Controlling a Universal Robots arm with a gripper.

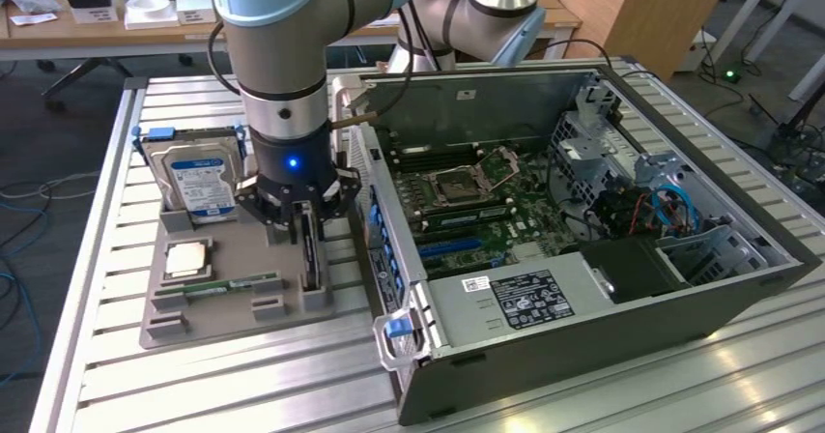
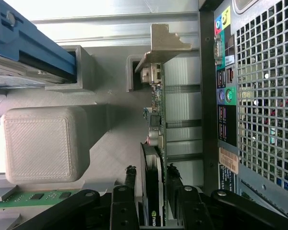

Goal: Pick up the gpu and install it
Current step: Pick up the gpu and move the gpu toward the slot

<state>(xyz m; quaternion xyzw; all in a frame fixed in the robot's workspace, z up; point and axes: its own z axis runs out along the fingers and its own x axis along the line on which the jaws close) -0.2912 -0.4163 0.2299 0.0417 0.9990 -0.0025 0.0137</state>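
The gpu (image 1: pixel 309 255) stands on edge in a slot at the exterior view's right side of the grey holder tray (image 1: pixel 219 325). It is a thin dark card. In the wrist view the gpu (image 2: pixel 156 120) shows its green board edge, black cooler and silver bracket (image 2: pixel 163 43). My gripper (image 1: pixel 305 222) hangs straight down over the card. In the wrist view the gripper (image 2: pixel 152 181) straddles the card. Its black fingers (image 2: pixel 130 184) sit one on each side, very close, with a thin gap still showing. The card rests in its slot.
On the tray lie a silver hard drive (image 1: pixel 200 184) with a blue-white label, a square processor (image 1: pixel 189 257) and a green memory stick (image 1: pixel 235 284). The open computer case (image 1: pixel 722 288) with its motherboard (image 1: pixel 497 206) stands right beside the tray. Its rear panel (image 2: pixel 225 96) is close to the card.
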